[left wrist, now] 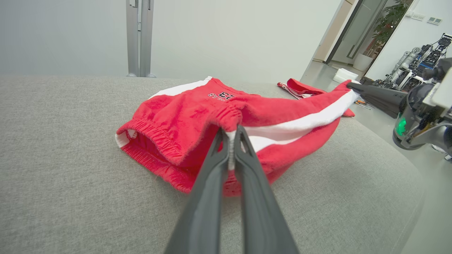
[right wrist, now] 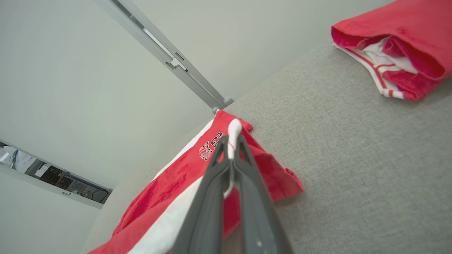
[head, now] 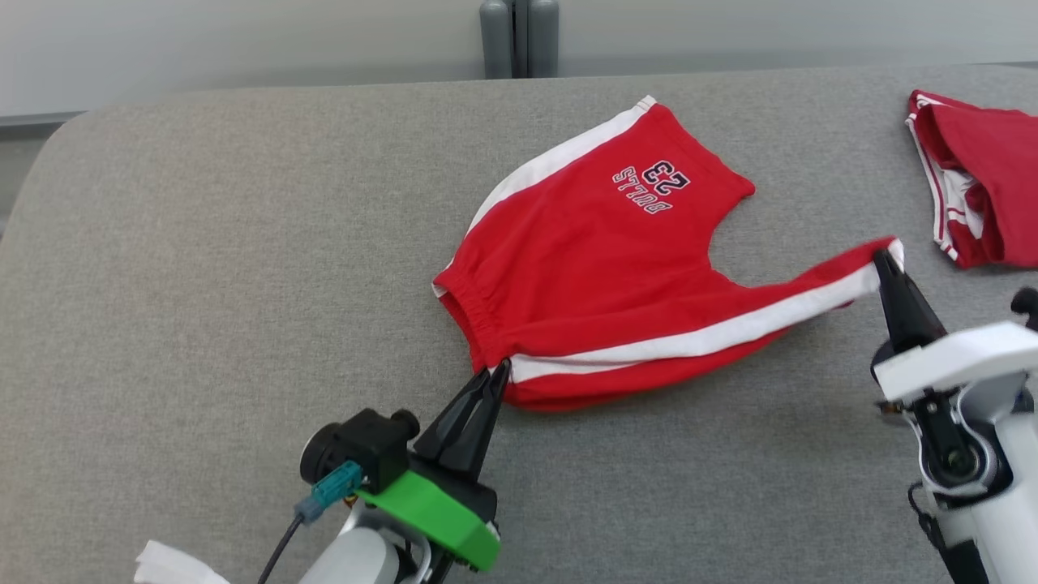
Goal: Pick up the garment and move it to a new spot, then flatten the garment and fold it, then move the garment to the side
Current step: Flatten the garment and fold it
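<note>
Near the middle of the table (head: 203, 284), the left gripper (head: 499, 371) pinches the waistband of the red shorts (head: 600, 268) and the right gripper (head: 882, 261) a leg hem; pulled apart hard, either thin bite might slip.

**A robotics lab, not a home**

The work surface is a broad table (head: 203, 243) covered in grey fabric. It sits against a bare pale wall (left wrist: 229, 35), with a metal post (head: 519, 36) rising at its far edge. To the far right, by a dark door frame (left wrist: 344, 31), a smooth floor opens into a bright room. Robot hardware (left wrist: 416, 67) stands there near a potted plant (left wrist: 390, 21).
</note>
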### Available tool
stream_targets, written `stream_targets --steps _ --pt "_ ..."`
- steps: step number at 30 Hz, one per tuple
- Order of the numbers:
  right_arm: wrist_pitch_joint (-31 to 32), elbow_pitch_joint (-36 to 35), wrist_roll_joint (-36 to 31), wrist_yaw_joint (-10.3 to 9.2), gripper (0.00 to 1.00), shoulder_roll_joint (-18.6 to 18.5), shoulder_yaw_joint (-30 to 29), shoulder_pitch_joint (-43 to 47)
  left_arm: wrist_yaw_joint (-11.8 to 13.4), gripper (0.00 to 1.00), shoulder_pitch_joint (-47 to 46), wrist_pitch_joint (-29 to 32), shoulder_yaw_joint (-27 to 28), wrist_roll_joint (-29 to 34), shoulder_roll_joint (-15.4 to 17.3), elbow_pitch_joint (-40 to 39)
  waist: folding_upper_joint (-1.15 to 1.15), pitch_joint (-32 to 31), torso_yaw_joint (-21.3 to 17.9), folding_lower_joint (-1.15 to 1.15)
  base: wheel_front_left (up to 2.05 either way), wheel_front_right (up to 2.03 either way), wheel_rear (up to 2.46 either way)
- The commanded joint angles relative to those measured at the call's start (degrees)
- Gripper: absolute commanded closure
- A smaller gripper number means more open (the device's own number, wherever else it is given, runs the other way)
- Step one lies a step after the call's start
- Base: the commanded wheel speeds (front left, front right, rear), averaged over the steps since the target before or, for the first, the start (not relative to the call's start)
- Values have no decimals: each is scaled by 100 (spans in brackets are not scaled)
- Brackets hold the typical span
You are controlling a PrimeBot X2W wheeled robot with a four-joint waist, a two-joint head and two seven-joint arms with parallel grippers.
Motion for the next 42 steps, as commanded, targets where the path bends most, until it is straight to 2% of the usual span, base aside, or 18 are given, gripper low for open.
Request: stream_targets --steps 1,5,8,18,27,28,29,30,37,42 --pt "100 101 -146 0 100 23 -4 -320 -15 100 -230 -14 -19 37 -34 66 0 169 156 0 0 0 0" --pt "401 712 -260 0 100 173 -233 -1274 -26 100 -743 -14 17 -81 -199 277 0 454 400 0 0 0 0" --pt "544 1269 -556 1 100 120 -298 -2092 -24 100 -1217 -15 -7 -236 -326 490 0 718 629 0 0 0 0" --pt "475 3244 -1513 0 100 -10 -147 -4321 -26 100 -2461 -14 -263 -479 -485 1190 0 1536 1109 0 0 0 0" --pt "54 4550 -1989 0 100 -2 230 -5275 -26 100 -2855 -14 -541 -729 -489 1299 0 1790 1259 0 0 0 0" --pt "6 4654 -2024 0 65 6 297 -5320 -26 63 -2868 -14 -603 -760 -489 1383 0 1784 1258 0 0 0 0" --pt "-32 4728 -2026 0 5 13 340 -5335 -27 1 -2897 -14 -644 -769 -489 1431 0 1776 1255 0 0 0 0" --pt "-68 4812 -2016 0 0 15 392 -5344 -20 0 -2962 -15 -636 -741 -492 1423 0 1765 1251 0 0 0 0" --pt "-299 4981 -1950 0 0 -137 801 -5231 87 0 -2817 -14 -519 -520 -489 1428 0 1603 1195 0 0 0 0" --pt "-350 4837 -1877 0 0 -399 1310 -4946 188 0 -2384 -14 -125 -215 -489 1265 0 1454 1139 0 0 0 0"
